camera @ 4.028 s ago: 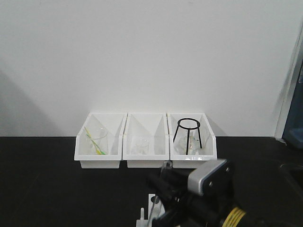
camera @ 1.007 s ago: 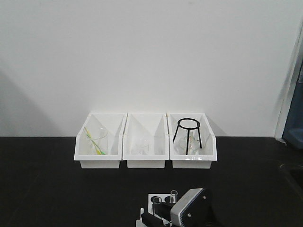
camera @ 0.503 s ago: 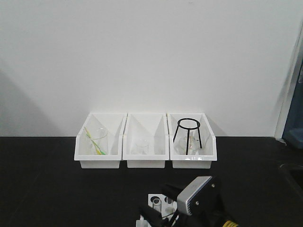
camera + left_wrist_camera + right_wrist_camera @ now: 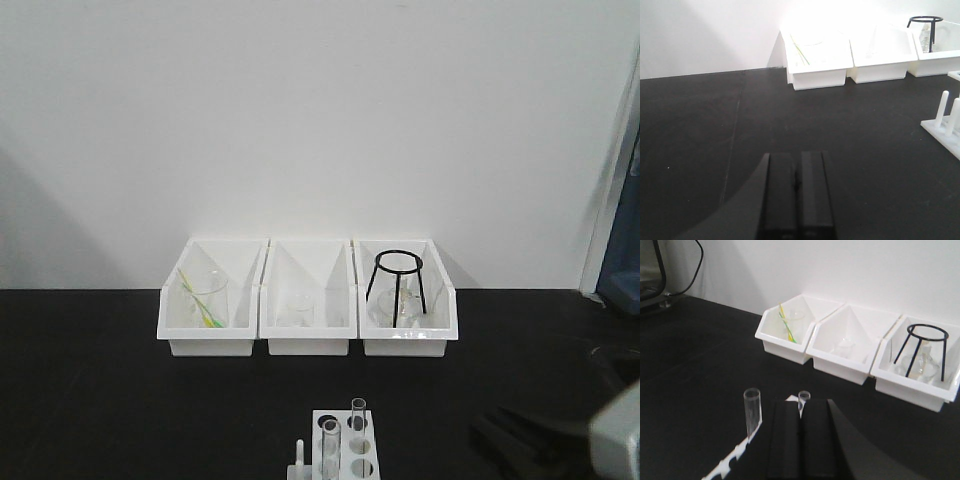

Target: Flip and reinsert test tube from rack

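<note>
A matte black surface [image 4: 120, 380] meets a white wall [image 4: 300, 110]; both tools, left [image 4: 797, 187] and right [image 4: 801, 440], seem closed, empty.

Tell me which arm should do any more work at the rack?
Right. Its claw is shut, to the right of the rack and both tubes; the left claw is well off to the side.
</note>
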You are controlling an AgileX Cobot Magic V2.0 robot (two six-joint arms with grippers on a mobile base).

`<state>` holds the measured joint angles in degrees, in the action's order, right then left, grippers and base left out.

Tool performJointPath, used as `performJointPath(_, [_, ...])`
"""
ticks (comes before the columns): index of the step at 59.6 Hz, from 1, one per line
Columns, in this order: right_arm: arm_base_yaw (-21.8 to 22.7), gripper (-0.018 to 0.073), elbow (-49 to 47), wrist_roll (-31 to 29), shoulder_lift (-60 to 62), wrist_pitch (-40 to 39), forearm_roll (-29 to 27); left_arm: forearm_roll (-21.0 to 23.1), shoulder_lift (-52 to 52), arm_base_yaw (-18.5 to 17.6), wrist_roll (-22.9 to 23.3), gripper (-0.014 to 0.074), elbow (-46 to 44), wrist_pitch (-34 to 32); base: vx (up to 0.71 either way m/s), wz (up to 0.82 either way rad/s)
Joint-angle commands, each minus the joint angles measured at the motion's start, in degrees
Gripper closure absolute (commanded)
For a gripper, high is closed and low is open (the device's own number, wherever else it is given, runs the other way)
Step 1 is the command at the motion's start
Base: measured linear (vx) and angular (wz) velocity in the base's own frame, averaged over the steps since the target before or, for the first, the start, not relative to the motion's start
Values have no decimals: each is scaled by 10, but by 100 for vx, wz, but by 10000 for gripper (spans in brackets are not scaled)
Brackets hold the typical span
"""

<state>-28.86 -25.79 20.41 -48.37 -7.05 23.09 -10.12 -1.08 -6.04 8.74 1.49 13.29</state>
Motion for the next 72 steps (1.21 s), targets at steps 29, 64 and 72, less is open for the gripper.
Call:
performJointPath(29, [2, 570, 160, 0, 171, -25, -1, 2, -5, 0, 5, 602, -2, -46, 0, 0])
performJointPath(64, [227, 570, 277, -26, 465, -11, -69, 2, -5, 0, 5, 602, -2, -46, 0, 0])
performJointPath(72, [241, 570, 277, -40, 496, 12, -69, 2, -5, 0, 5, 602, -2, -46, 0, 0])
